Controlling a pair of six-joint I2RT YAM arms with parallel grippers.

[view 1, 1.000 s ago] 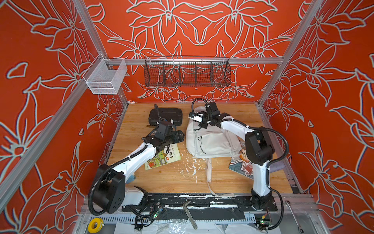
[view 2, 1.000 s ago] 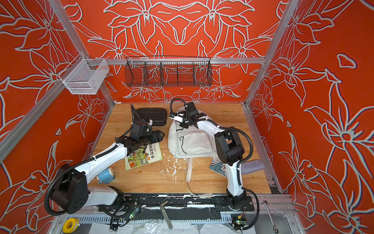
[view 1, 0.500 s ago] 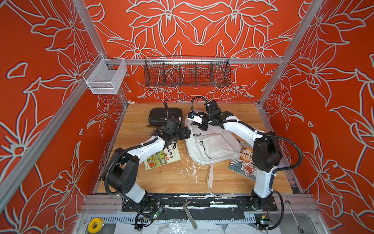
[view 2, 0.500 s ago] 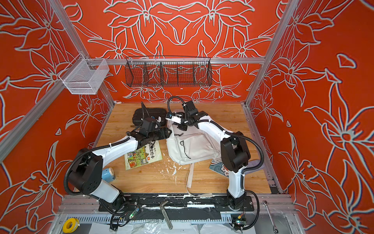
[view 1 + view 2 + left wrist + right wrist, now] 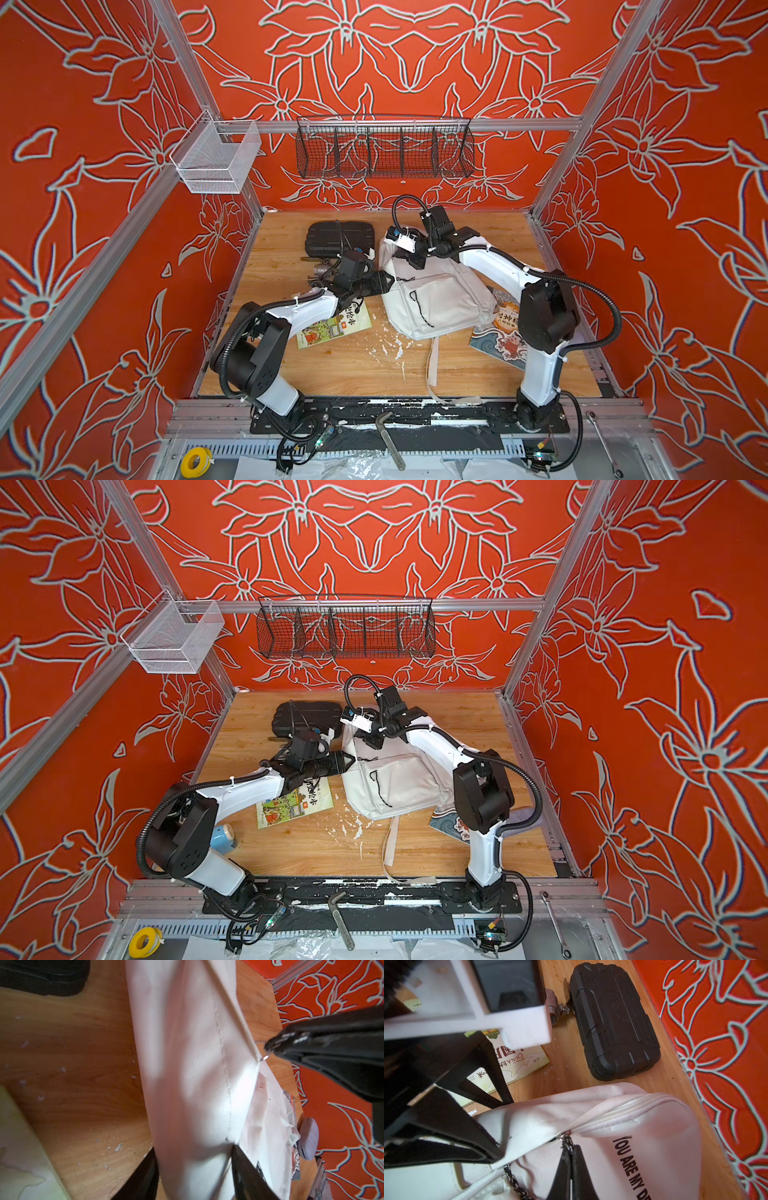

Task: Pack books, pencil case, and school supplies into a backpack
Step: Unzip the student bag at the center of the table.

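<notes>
Your left gripper (image 5: pixel 193 1148) has swung across to the backpack (image 5: pixel 436 303) lying mid-table and pinches its side fold; your right gripper (image 5: pixel 570 1149) is clamped on the zip pull (image 5: pixel 566 1141), with closed zipper (image 5: pixel 623 1108) running away from that hold.

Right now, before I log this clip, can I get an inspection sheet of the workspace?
Surface: wooden table, scattered white flakes.
Job's things: backpack lying flat; green book and blue book flank it; pencil case and sharpener outside it.
Clutter: black case, valve fitting.
Grippers: left gripper straddles backpack fabric, clamping unclear; right gripper shut on zip pull.
Cables: black hoses loop off both arms.
Surroundings: orange floral walls, wire basket, mesh bin; tape roll, hex key, wrench on front ledge.
</notes>
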